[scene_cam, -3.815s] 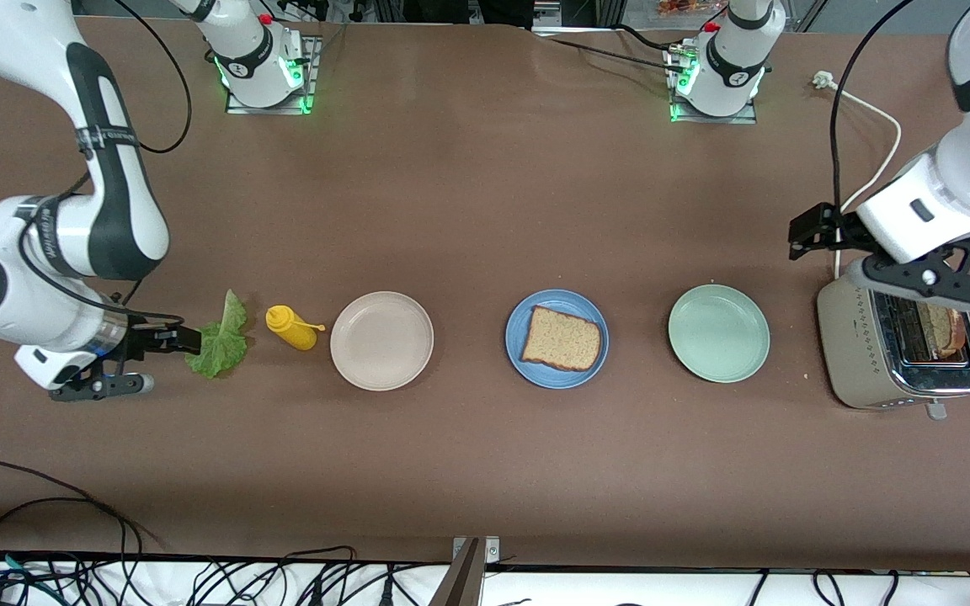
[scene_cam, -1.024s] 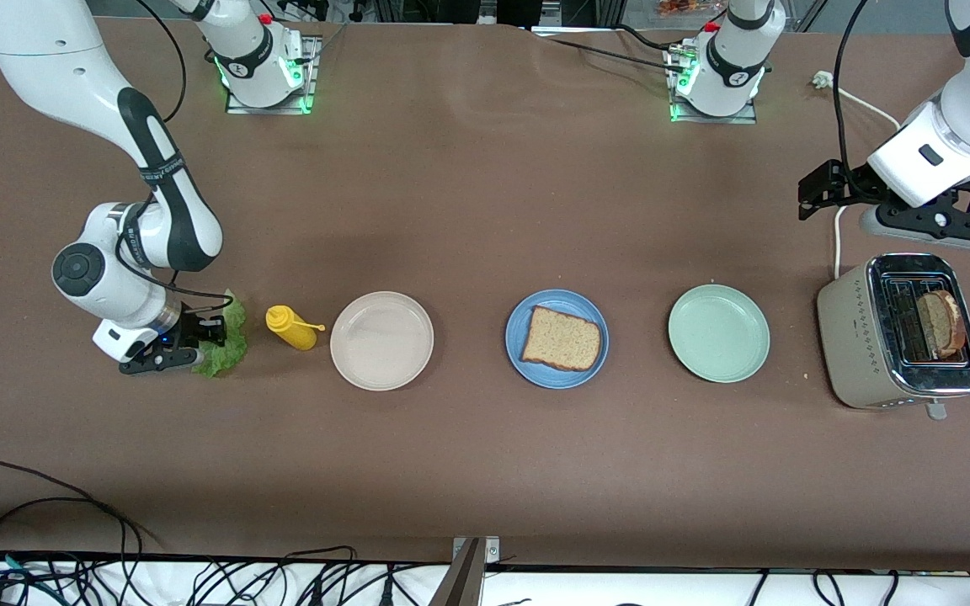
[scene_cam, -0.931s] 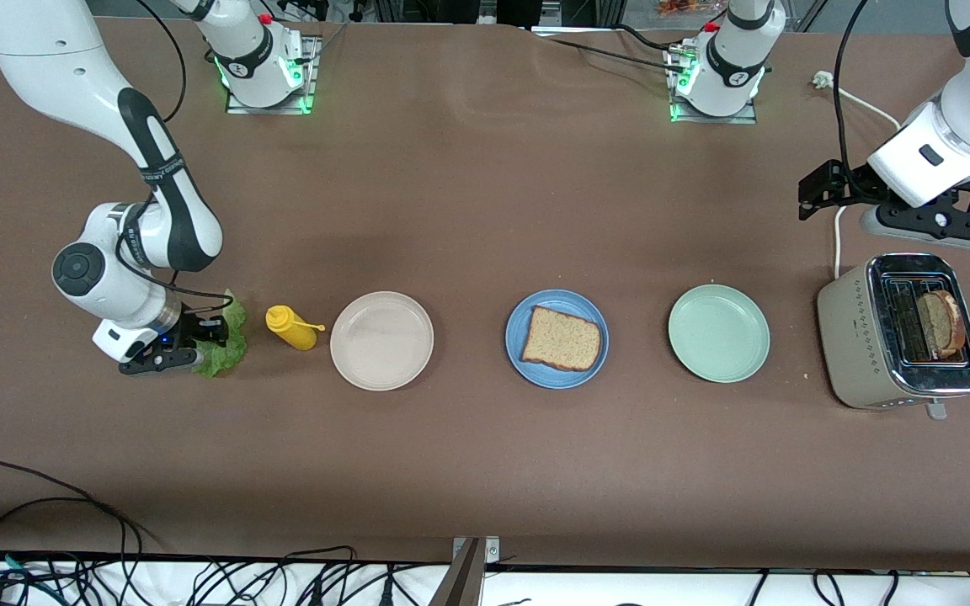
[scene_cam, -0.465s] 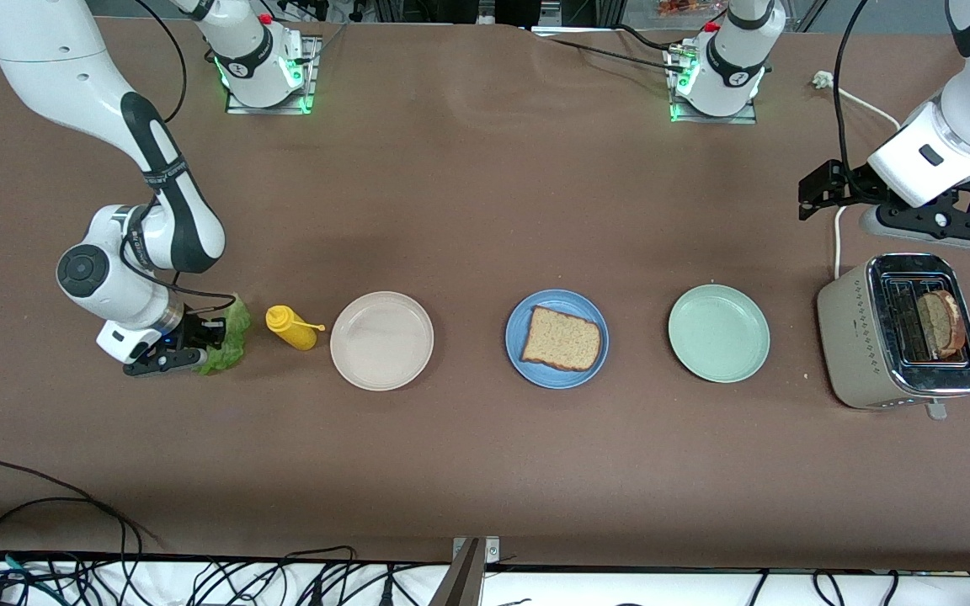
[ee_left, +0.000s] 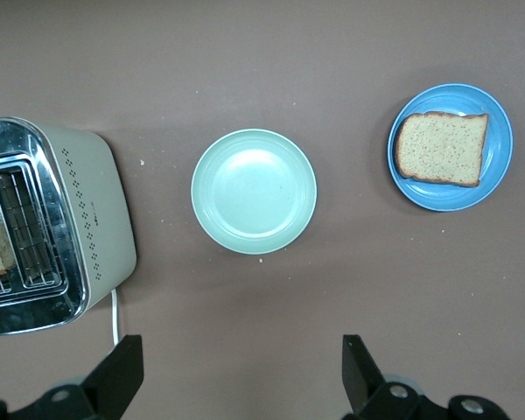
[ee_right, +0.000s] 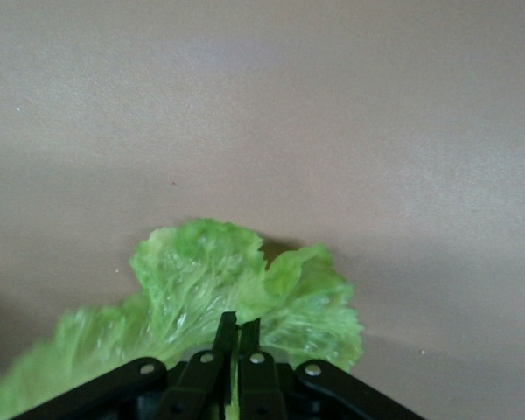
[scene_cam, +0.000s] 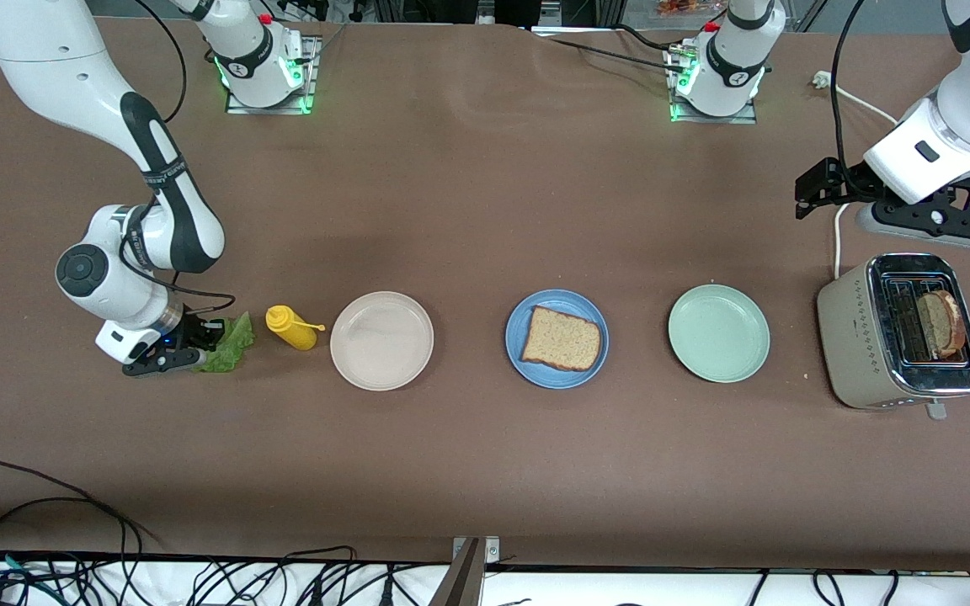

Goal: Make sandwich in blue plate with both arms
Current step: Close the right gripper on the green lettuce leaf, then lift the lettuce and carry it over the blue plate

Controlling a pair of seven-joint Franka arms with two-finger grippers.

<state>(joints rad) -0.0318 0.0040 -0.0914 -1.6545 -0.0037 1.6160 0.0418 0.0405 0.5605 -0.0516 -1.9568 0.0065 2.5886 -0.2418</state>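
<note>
Your right gripper (scene_cam: 190, 353) is down at the right arm's end of the table, its fingers pinched together on the edge of the lettuce leaf (scene_cam: 228, 349); the right wrist view shows the leaf (ee_right: 219, 297) bunched up around the closed tips. From the blue plate (scene_cam: 519, 358) as clock centre in the front view, the leaf lies out at nine o'clock, past the cream plate (scene_cam: 381, 340) and the yellow mustard bottle (scene_cam: 290, 327). One bread slice (scene_cam: 562, 338) sits flat on the blue plate. The pale green plate (scene_cam: 718, 333) is at three o'clock, and the toaster (scene_cam: 851, 337) farther along that line, with the second slice (scene_cam: 942, 323) standing in its slot. Your left gripper (scene_cam: 927, 220) hangs at the toaster's twelve o'clock, fingers (ee_left: 118, 381) spread wide and empty.
</note>
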